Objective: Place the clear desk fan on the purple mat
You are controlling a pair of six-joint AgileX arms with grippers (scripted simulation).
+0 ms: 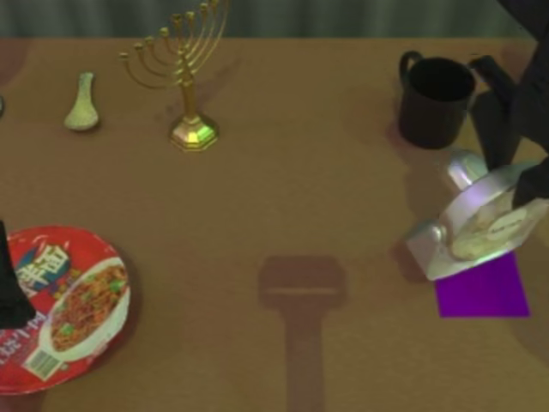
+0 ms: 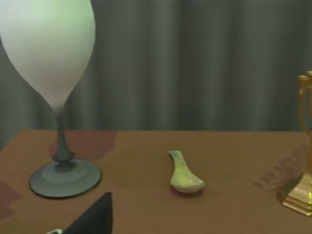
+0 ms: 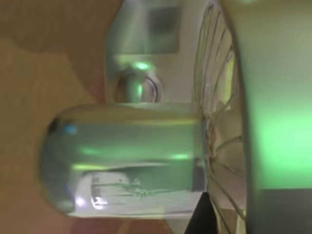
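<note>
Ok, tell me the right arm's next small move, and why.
Probably shift the clear desk fan slightly toward the table's near edge and lower it: held by the right gripper, it overlaps only the far edge of the purple mat.

Simulated tabletop scene: brown table (image 1: 283, 172), grey curtain (image 2: 195, 63) backdrop, household clutter.

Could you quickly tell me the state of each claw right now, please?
Left claw: parked by the noodle bowl; state cannot be told.
Right claw: closed on the clear desk fan.
</note>
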